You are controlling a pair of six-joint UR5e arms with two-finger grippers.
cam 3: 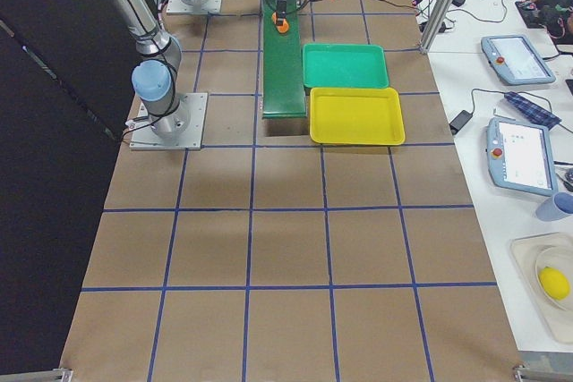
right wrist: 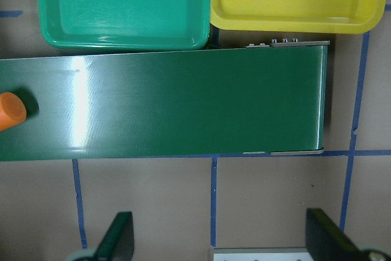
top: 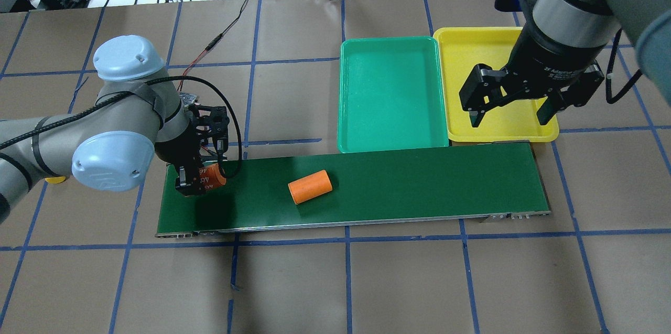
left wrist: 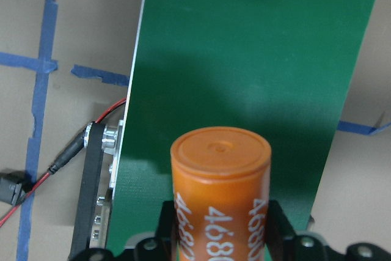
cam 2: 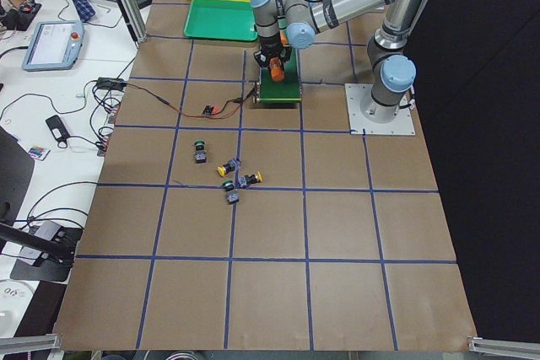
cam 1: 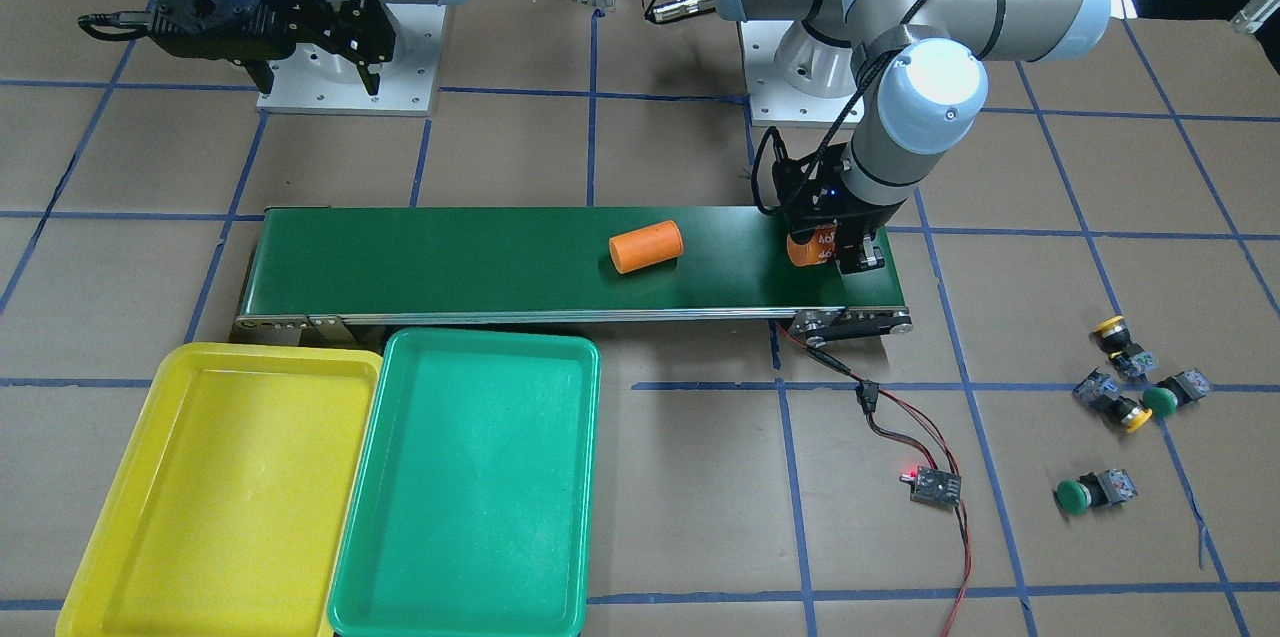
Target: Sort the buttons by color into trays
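Note:
Four buttons lie loose on the brown table: two yellow-capped and two green-capped. They also show small in the exterior left view. The yellow tray and the green tray sit side by side next to the conveyor, both empty. My left gripper is shut on an orange cylinder marked 4680, over the conveyor's end, far from the buttons. My right gripper is open and empty, held high on the far side of the conveyor from the trays.
A long dark-green conveyor belt carries a second orange cylinder lying on its side. A small controller board with red and black wires lies between the conveyor end and the buttons. Blue tape lines cross the table.

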